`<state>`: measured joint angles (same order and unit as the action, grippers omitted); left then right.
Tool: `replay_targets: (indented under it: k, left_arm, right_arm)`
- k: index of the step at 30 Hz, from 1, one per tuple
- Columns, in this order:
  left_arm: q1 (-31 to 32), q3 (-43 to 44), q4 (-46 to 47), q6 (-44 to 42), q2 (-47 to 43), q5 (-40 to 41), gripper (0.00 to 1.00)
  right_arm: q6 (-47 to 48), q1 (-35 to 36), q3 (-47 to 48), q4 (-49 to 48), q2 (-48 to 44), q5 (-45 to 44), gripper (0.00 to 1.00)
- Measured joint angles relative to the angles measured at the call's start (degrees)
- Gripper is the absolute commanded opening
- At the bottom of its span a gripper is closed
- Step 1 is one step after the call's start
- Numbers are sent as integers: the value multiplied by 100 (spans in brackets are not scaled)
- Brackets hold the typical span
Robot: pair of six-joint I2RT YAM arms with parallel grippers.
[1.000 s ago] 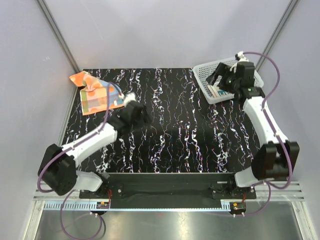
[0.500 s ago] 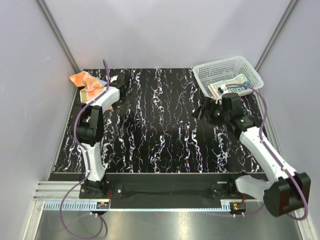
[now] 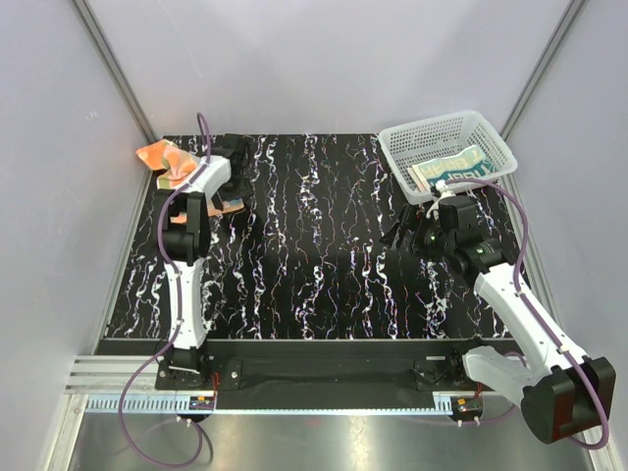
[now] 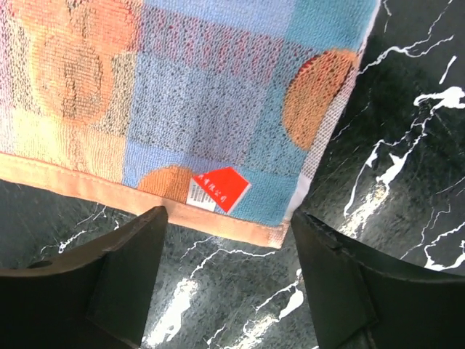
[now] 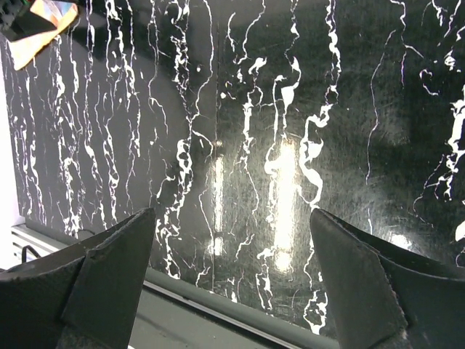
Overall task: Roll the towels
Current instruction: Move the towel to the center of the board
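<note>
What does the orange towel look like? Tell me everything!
The orange towel is a fuzzy woven cloth with blue and teal squares, big orange dots and a peach hem. A small red-and-white tag sits on that hem. It lies at the far left corner of the black marbled table, flat near the hem and rumpled farther back. The open left gripper hangs over its edge, fingers either side of the tag; whether they touch the cloth is unclear.
</note>
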<state>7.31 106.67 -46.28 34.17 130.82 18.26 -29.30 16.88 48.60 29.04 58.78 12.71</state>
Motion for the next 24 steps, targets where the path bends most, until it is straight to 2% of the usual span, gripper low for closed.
replay_targets:
  k: [1,2,4,7,8,10,12,20,24]
  left_arm:
    - [0,122,-90,-13,70,-2,65]
    - [-2,254,-173,-26,151,-11,56]
    - [-7,511,-280,-87,308,-42,51]
    - [-4,761,-391,-199,446,-118,35]
    - [-4,811,-413,-236,481,-133,27]
    - [-9,894,-442,-293,538,-160,19]
    - [-11,935,-472,-365,566,-153,0]
    - [-44,846,-404,-612,507,-282,0]
    - [-37,-9,-203,-586,-48,-466,0]
  right_arm:
    - [0,0,-4,17,0,0,94]
    - [2,0,-4,24,2,0,94]
    - [9,0,-7,26,2,0,94]
    - [28,0,-4,46,15,0,94]
    - [37,0,-4,50,15,0,95]
    - [50,0,-4,76,15,0,94]
    - [59,0,-4,85,15,0,95]
    - [81,0,-4,243,-136,-2,95]
    - [83,0,-4,385,-354,2,95]
